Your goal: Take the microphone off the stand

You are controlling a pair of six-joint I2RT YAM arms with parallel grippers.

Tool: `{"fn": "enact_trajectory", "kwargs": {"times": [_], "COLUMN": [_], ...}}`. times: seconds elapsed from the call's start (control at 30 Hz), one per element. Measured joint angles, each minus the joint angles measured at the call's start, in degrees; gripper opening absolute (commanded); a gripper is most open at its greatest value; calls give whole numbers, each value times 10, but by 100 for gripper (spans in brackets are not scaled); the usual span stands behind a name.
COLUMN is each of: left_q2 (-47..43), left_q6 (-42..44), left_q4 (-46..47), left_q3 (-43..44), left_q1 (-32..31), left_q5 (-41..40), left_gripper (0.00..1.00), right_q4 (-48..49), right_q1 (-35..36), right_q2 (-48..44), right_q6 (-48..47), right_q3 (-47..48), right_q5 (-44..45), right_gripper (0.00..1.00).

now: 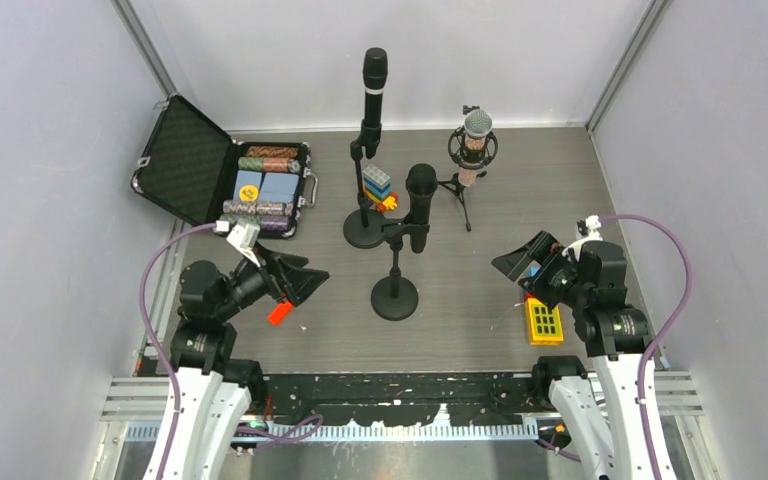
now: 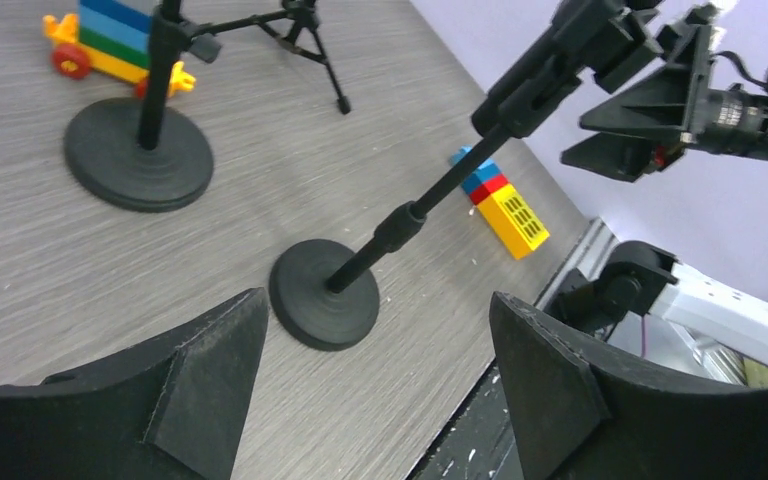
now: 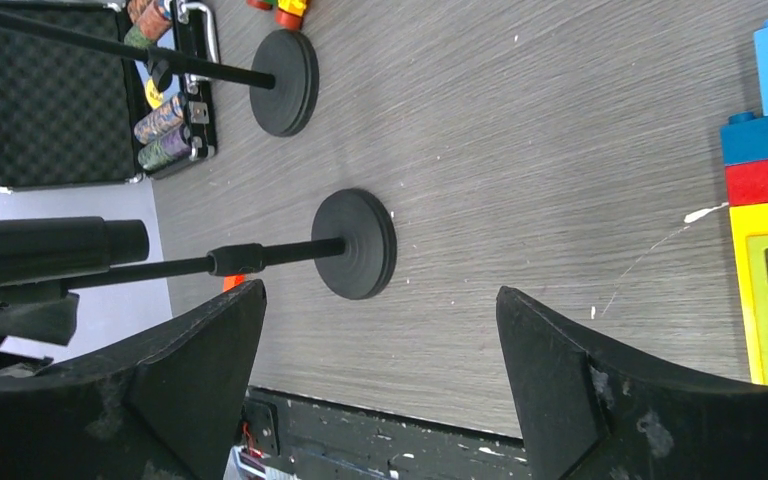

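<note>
Left pincer (image 1: 310,286) and right pincer (image 1: 511,271) both spread, empty; microphone (image 1: 421,206) upright in stand (image 1: 395,298) clip, between them.

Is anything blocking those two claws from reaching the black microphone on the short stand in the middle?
Nothing visible does. Bare table lies between the microphone on the short stand and both the open left gripper and the open right gripper. The orange piece and the yellow block sit near the grippers, off those paths.
</note>
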Motion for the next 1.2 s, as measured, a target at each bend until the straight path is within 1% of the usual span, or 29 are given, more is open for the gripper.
{"fn": "enact_trajectory", "kwargs": {"times": [0.07, 0.17, 0.27, 0.4, 0.53, 0.6, 0.73, 0.9, 1.07, 1.2], "left_q2": [16, 51, 88, 138, 190, 213, 266, 332, 365, 388], "left_q6": [-26, -39, -31, 18, 88, 114, 144, 171, 187, 188], "left_q4": [50, 111, 136, 146, 153, 170, 211, 240, 291, 318], "left_q3": [-12, -12, -6, 10, 24, 25, 27, 46, 56, 62], "left_q1": [0, -9, -39, -138, -281, -324, -343, -349, -349, -351], "left_q5": [22, 40, 36, -15, -109, -139, -190, -226, -234, -225], "left_gripper": [80, 77, 77, 74, 76, 75, 71, 69, 66, 58], "right_q4": [2, 10, 15, 40, 71, 80, 91, 100, 105, 105], "right_q1": [0, 0, 0, 0, 11, 20, 26, 32, 40, 42], "right_q2": [1, 8, 27, 60, 90, 96, 88, 80, 72, 70], "right_q6": [-7, -13, -15, -21, -26, -26, -26, -26, -25, -25], "right_q3": [-6, -27, -45, -49, -51, -57, -69, -76, -76, -76], "right_q5": [-10, -20, -29, -44, -50, -49, -49, -52, -52, -52], "right_gripper": [89, 88, 87, 85, 86, 85, 85, 85, 84, 84]}}
